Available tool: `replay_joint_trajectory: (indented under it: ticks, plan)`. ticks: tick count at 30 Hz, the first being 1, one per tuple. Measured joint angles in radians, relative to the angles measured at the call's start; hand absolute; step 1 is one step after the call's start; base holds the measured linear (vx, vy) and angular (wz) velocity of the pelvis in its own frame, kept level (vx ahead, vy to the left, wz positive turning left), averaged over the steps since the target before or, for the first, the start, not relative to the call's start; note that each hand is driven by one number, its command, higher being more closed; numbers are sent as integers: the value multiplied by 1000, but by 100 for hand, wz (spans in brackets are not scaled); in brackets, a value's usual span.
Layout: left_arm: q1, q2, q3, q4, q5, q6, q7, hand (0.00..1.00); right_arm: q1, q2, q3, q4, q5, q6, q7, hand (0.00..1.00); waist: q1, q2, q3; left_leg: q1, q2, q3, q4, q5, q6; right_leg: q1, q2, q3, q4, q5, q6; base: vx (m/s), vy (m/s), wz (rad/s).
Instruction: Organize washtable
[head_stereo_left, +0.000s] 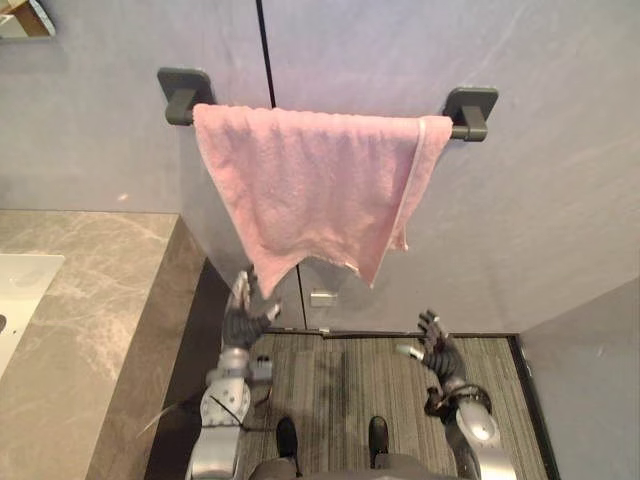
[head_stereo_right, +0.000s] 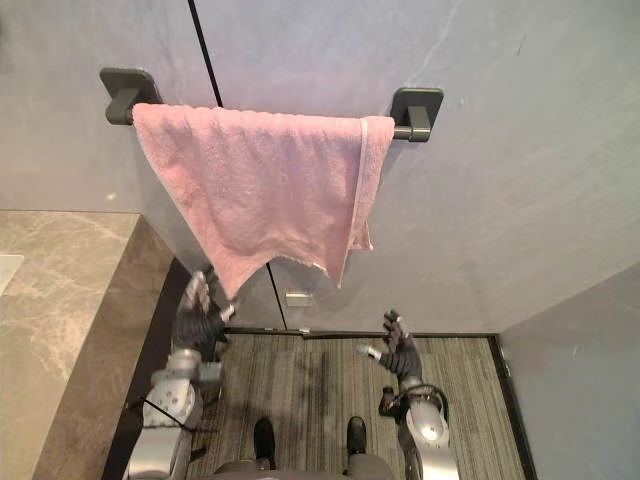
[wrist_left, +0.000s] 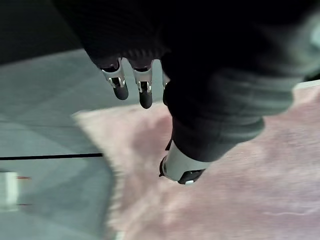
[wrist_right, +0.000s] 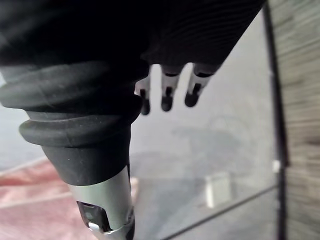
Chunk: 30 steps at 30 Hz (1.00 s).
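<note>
Hanging crooked on its rail (head_stereo_left: 462, 130), the towel (head_stereo_left: 310, 185) sits just above the left hand (head_stereo_left: 242, 322) (fingers loose, empty); straightening seems left to do; right hand (head_stereo_left: 435, 345) spread, idle.

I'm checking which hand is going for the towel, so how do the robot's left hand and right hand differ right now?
The left hand is raised close beside the pink towel's lowest corner, while the right hand sits lower, well apart from the towel. The left hand's fingers point up toward the cloth, and the right hand's fingers point at the bare wall. Both are open and hold nothing.
</note>
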Motion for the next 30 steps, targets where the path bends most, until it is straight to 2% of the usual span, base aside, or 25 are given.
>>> replay_joint_trajectory:
  ticks: [4,6,8,10,11,12,13,16,17,19,20,22,23,27,29,30]
  plan:
    - [102,-7,48,190,27,26,-36,0,103,-2,46,14,-53,44,53,0,10,-1,-17,23,2,9,0,-9,-2,16,0,-1,5,-12,-4,-2,1,-2]
    - [148,7,44,255,27,49,-82,0,133,-21,80,-12,-81,59,81,0,23,-5,-25,26,3,24,0,-15,3,14,-1,0,10,-13,-2,-10,7,-12]
    - [195,30,18,277,20,58,-126,0,146,-51,132,-55,-79,64,109,0,23,-7,-28,29,3,27,0,-16,3,13,-2,0,15,-17,4,-2,2,-4]
    - [270,123,-100,268,-24,64,-237,0,140,-114,219,-131,-71,62,163,0,21,-16,-35,27,3,26,0,-17,1,1,-3,5,15,-20,7,-19,7,-6]
    - [285,154,-134,257,-53,66,-270,0,127,-133,239,-135,-62,60,183,0,22,-21,-38,25,3,27,0,-21,-5,-4,-3,10,14,-21,7,-8,3,-5]
    - [304,241,-203,175,-114,69,-326,0,88,-177,291,-139,-32,60,221,0,22,-25,-41,11,2,23,0,-22,-6,-6,-1,14,-3,-21,8,0,0,0]
    - [305,275,-228,145,-156,72,-348,0,74,-193,308,-151,-14,60,230,0,22,-31,-44,8,1,21,0,-22,-6,-7,-2,8,-7,-21,8,9,0,6]
    - [304,406,-321,-14,-407,78,-421,0,18,-265,392,-276,188,52,275,0,18,-33,-45,5,-5,17,0,-22,-6,-5,-5,-1,-13,-21,9,0,0,0]
    - [300,421,-329,-47,-454,78,-425,0,10,-276,408,-307,232,48,281,0,18,-34,-46,5,-6,15,0,-22,-6,-4,-6,-3,-13,-21,9,33,12,7]
    - [260,441,-354,-175,-609,72,-422,0,-13,-284,454,-419,368,11,292,0,14,-37,-48,2,-11,-2,0,-22,-6,-1,-12,-17,-12,-21,9,52,13,16]
    - [248,443,-362,-202,-637,64,-415,0,-23,-282,462,-439,388,2,292,0,13,-37,-48,0,-13,-5,0,-22,-6,0,-16,-24,-12,-20,10,79,23,19]
    - [164,414,-388,-261,-717,26,-383,0,-76,-256,493,-455,430,-49,281,0,10,-38,-51,0,-17,-12,0,-19,-9,-1,-18,-32,-3,-18,12,80,20,12]
    - [126,385,-395,-263,-755,6,-353,0,-113,-228,498,-450,440,-79,249,0,9,-37,-55,2,-19,-14,1,-18,-9,-1,-19,-34,2,-18,12,92,9,2]
    - [-4,311,-385,-275,-791,-13,-241,0,-240,-124,517,-380,439,-151,148,0,-5,-36,-62,9,-21,-14,7,-10,3,14,-17,-34,-2,-5,6,97,2,-2]
    - [-96,274,-376,-264,-747,-27,-161,0,-330,-103,521,-342,429,-182,94,0,-4,-36,-62,8,-21,-16,8,-10,3,14,-17,-35,-4,-4,5,59,-1,0]
    - [-119,264,-371,-256,-737,-28,-146,0,-352,-101,521,-332,429,-184,86,0,-4,-35,-62,7,-21,-17,8,-10,3,14,-17,-36,-5,-4,4,19,-1,6]
